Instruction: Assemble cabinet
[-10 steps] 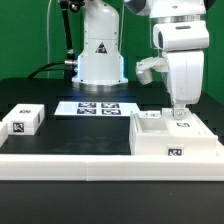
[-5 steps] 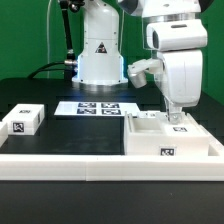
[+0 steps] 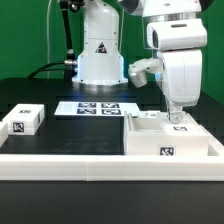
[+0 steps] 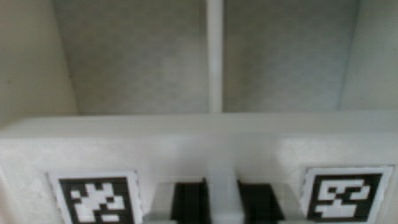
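Cabinet (image 3: 146,146), one, showing two tags (image 4: 96,198) in wrist view; two fingers (image 4: 191,199) narrowly pinch its wall.

text: none legible | sign: black triangle (image 3: 100,48) on robot base (image 3: 100,66) (symbol unreadable) | tags: on cabinet (image 3: 195,148)

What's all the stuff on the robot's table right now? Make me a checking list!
Surface: black table, with a white border rail along the near edge.
Job's things: cabinet, an open tagged box at the exterior view's right.
Clutter: small tagged block; marker board.
Gripper: gripper is down on the cabinet's wall, fingers close together, seemingly clamped on it.
Cables: dark cable behind the arm's base.
Surroundings: green wall; nothing else seen.
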Robot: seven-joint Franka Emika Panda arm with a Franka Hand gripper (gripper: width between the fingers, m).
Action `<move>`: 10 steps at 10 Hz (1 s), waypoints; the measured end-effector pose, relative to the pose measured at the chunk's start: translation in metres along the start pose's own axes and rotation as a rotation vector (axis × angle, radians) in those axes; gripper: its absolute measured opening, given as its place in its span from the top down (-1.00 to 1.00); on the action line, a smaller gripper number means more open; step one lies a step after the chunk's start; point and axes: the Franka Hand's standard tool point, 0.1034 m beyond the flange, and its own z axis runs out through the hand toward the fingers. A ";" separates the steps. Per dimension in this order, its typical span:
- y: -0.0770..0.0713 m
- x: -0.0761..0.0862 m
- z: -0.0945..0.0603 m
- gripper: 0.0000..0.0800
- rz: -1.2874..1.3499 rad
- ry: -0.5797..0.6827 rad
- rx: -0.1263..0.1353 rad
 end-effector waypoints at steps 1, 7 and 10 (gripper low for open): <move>0.000 0.000 0.000 0.82 0.000 0.000 0.000; 0.000 0.000 0.000 -0.44 0.000 0.000 0.001; 0.000 -0.001 -0.001 -0.99 0.000 -0.001 -0.001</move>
